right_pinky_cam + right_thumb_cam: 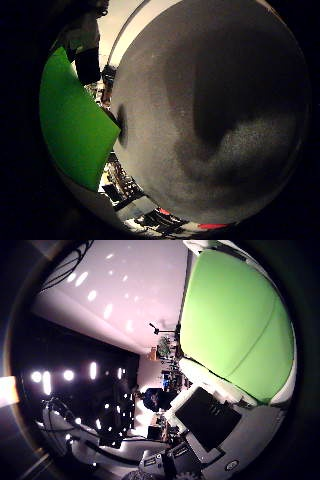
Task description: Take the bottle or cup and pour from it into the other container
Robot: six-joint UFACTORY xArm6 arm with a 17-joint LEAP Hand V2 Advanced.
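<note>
A bright green surface [235,325], smooth with a faint seam curving across its side, is seen close to the palm of the right hand [210,440], filling much of the thumb-side view. What it is cannot be told, since only a plain stretch of it is shown. A white part of the hand is seen lying along the green surface, and white and black parts with a geared edge are seen just beside it, though how far the fingers are curled cannot be made out. In the little-finger-side view the same green surface is cut off by a broad grey speckled surface [210,110], marked by a dark shadow; what that is cannot be identified. Beyond the green surface, a dim room with ceiling lights [92,295] is glimpsed.
</note>
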